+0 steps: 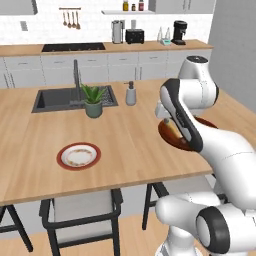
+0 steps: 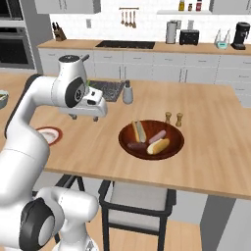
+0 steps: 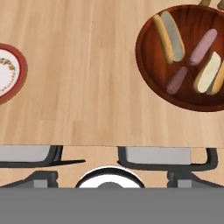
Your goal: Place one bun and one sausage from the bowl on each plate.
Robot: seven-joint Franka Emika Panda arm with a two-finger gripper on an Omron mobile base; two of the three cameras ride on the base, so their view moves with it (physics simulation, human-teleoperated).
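No readable writing. The gripper (image 2: 87, 116), left of frame centre, stands wide open and empty, beside the glossy reddish-brown round bowl (image 2: 172, 131).

The wide, glossy round bowl (image 2: 151, 139) is dark reddish-brown with a streaked wood grain, and holds tan-and-cream split buns (image 3: 169, 36) and dull pinkish-purple sausages (image 3: 203, 46). The round plate (image 1: 78, 156) has a red rim around a white centre ringed with small speckles. The wooden desk (image 1: 125, 135) is pale honey-brown with fine grain lines.
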